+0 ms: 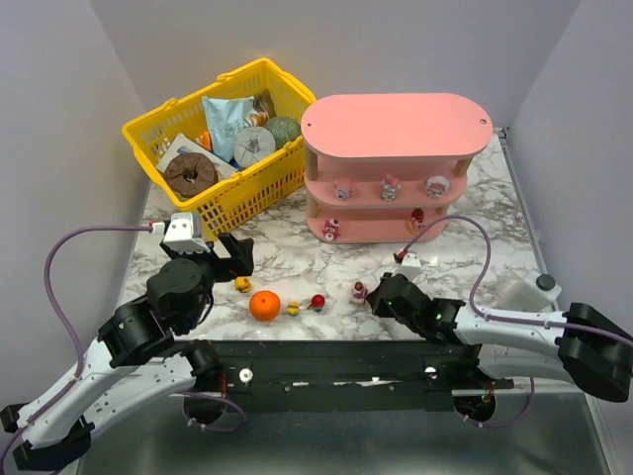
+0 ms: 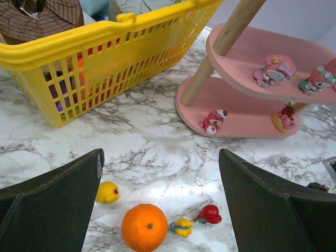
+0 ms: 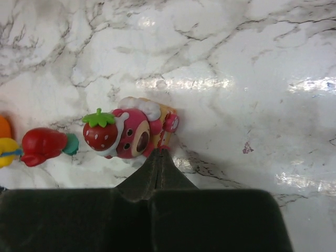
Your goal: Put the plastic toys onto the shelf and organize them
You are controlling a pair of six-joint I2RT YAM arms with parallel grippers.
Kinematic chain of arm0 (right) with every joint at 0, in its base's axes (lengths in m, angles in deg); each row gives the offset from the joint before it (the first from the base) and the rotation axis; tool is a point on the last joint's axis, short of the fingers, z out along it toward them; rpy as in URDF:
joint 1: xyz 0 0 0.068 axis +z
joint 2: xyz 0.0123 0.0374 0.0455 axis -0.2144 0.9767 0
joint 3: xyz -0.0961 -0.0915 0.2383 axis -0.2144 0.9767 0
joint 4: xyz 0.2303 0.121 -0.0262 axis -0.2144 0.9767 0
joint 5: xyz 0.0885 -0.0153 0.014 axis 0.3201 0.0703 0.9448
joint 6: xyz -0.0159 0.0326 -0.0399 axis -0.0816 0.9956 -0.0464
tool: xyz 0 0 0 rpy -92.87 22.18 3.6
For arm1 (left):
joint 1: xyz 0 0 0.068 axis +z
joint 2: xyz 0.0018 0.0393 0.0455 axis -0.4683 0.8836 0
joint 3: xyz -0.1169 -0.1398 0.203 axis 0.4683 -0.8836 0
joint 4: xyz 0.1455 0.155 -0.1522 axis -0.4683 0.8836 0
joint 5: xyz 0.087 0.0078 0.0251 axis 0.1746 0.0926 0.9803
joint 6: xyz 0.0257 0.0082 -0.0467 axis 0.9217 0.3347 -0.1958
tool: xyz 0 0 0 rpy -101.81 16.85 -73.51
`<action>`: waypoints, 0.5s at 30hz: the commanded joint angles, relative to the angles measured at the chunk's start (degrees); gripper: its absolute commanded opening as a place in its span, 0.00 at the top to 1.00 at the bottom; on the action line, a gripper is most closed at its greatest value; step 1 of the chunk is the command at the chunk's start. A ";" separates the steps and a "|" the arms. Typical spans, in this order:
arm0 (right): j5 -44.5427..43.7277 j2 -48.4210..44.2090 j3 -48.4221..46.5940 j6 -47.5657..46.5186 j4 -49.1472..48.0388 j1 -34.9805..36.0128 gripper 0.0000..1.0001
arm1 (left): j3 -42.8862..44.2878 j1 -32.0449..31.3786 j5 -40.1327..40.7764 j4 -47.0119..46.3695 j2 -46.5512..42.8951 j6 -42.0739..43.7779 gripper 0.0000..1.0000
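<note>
The pink shelf (image 1: 396, 124) stands at the back right, with toys on its middle tier (image 1: 390, 185) and bottom tier (image 1: 330, 229). On the marble in front lie a yellow toy (image 1: 242, 285), a yellow-blue toy (image 1: 293, 308), a red toy (image 1: 317, 301) and a pink strawberry toy (image 1: 359, 291). My left gripper (image 2: 160, 157) is open, high over the table, with the yellow toy (image 2: 107, 192) by its left finger and the red toy (image 2: 209, 213) nearer its right. My right gripper (image 3: 159, 152) is shut, its tips touching the edge of the pink strawberry toy (image 3: 126, 134).
An orange ball (image 1: 264, 306) lies among the loose toys. A yellow mesh basket (image 1: 158, 124) of packaged goods stands at the back left, close to the shelf's left end. The shelf's wooden post (image 2: 223, 44) rises at the right of the left wrist view.
</note>
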 commanded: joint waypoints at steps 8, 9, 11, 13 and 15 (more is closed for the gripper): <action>9.80 8.86 -1.19 -4.65 -8.38 1.55 0.99 | -0.76 0.35 2.34 0.20 0.28 0.61 0.01; 9.19 9.57 -2.06 -4.48 -8.83 2.08 0.99 | -0.68 0.26 2.34 0.29 0.29 0.70 0.01; 8.31 11.33 -3.21 -3.87 -8.31 2.17 1.00 | -0.67 0.35 2.34 0.38 0.46 0.70 0.01; 6.04 10.55 -3.91 -3.34 -5.67 2.79 1.00 | -0.67 0.35 2.51 0.47 0.46 0.70 0.01; 4.89 8.79 -3.74 -2.90 -3.49 3.05 1.00 | -0.67 0.35 2.69 0.55 0.46 0.70 0.01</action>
